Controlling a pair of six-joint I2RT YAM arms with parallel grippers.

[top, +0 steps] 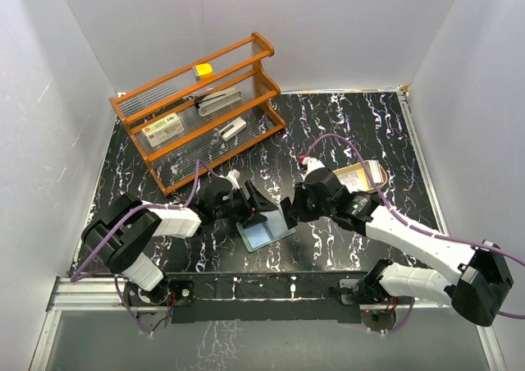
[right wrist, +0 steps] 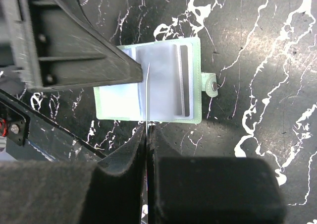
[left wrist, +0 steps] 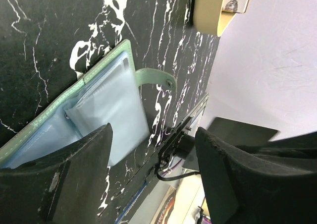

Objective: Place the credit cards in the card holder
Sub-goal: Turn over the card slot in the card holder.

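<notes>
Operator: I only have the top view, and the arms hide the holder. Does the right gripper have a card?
Observer: Yes. The right wrist view shows the right gripper shut on a card. The card is edge-on, over the middle of the open holder.
Operator: Is the left gripper gripping the holder?
Observer: No. The left gripper is open. One finger overlaps the holder's left side, but I cannot tell whether it touches.
Operator: Is the strap across the pockets?
Observer: No. The strap sticks out flat on the table from the holder's edge, off the pockets.
</notes>
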